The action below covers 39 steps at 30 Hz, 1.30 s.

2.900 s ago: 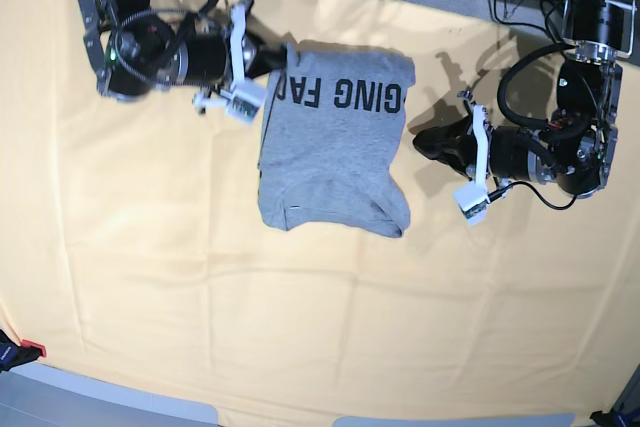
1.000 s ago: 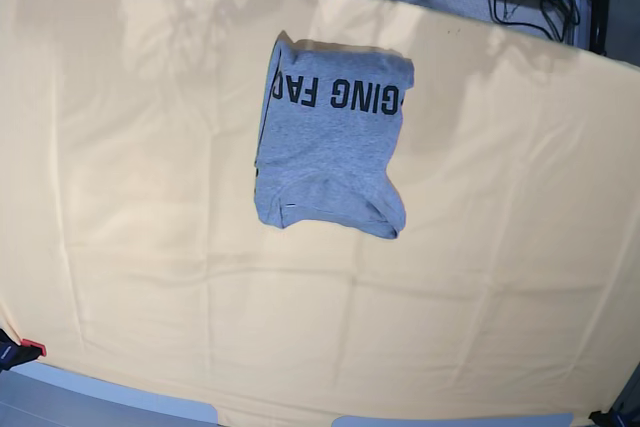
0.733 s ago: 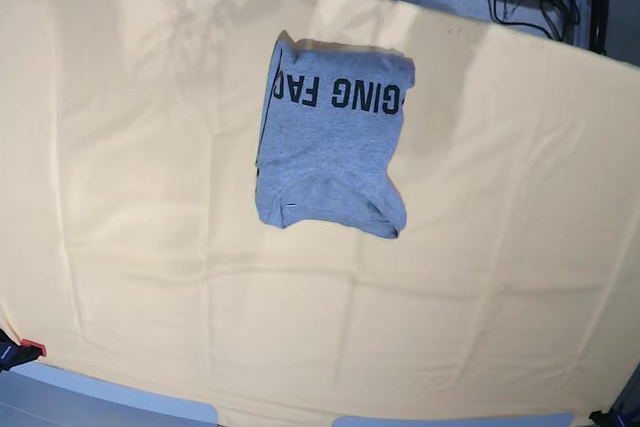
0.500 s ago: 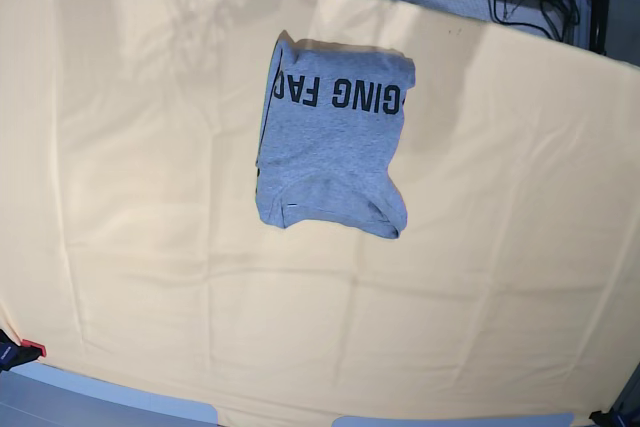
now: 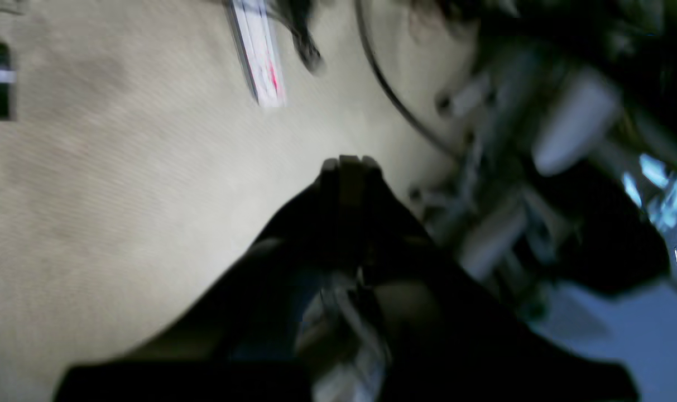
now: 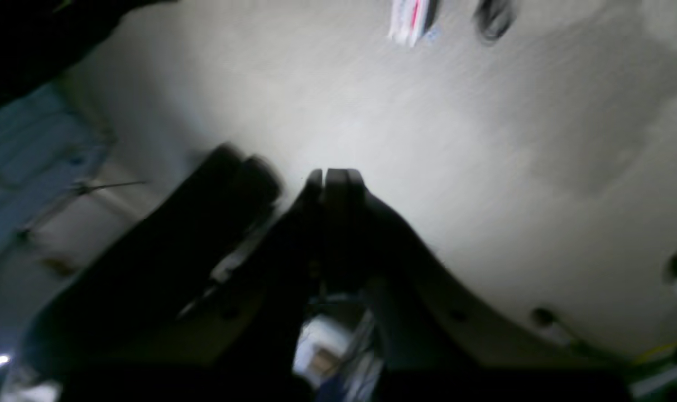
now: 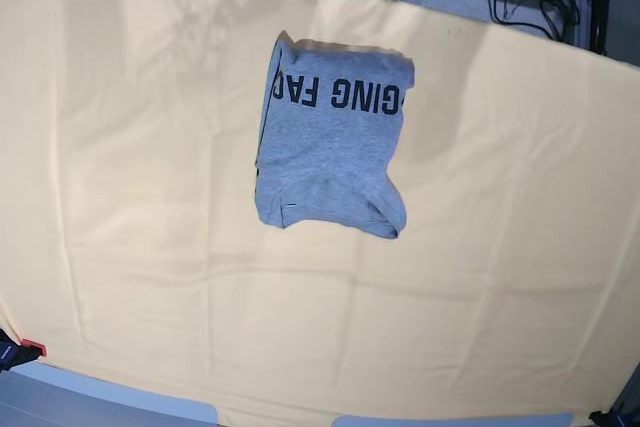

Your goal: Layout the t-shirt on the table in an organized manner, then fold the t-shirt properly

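Both claws are clenched on nothing, the left gripper (image 5: 346, 163) and right gripper (image 6: 334, 174) lifted off the table (image 7: 150, 277), where the folded t-shirt (image 7: 330, 152) lies toward the far middle, lettering up.

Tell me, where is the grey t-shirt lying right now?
In the base view the t-shirt lies folded on the table, toward the far edge and near the middle, its black lettering at the far end, closest to the cables behind the table.
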### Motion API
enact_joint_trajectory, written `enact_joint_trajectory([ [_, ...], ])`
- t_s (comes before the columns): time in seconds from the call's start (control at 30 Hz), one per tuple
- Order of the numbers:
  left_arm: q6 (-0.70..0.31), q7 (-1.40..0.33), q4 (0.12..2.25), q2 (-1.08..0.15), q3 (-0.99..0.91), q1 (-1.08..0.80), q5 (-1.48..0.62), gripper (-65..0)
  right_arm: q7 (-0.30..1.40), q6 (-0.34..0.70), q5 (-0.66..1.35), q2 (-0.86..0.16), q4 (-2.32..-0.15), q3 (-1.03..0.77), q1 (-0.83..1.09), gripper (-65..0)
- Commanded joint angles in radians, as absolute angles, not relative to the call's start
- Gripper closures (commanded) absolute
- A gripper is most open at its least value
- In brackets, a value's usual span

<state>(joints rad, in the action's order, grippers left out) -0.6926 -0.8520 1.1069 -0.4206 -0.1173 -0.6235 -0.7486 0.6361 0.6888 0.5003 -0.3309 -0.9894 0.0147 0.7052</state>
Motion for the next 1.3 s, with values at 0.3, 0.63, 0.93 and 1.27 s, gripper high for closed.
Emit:
enact_joint_trajectory([
  [0.3,-0.687,-0.281,0.693,-0.34,0.026,-0.308,-0.299,0.0,0.261,0.442,0.171,-0.244,-0.751,0.122,0.462,0.0],
  [0.63,-0.316,0.042,0.542,-0.198,0.216,-0.232,-0.194,0.0,0.093,0.299,0.047,-0.118,-0.606,0.126,0.342,0.0],
  [0.93,-0.268,0.052,0.541,-0.135,0.224,-0.213,-0.236,0.0,0.082,0.318,0.047,-0.078,-0.606,0.126,0.305,0.0],
  [1.27,-0.267,0.045,0.541,-0.135,0.224,-0.185,-0.287,0.0,0.082,0.303,0.002,-0.075,-0.607,0.126,0.308,0.0],
])
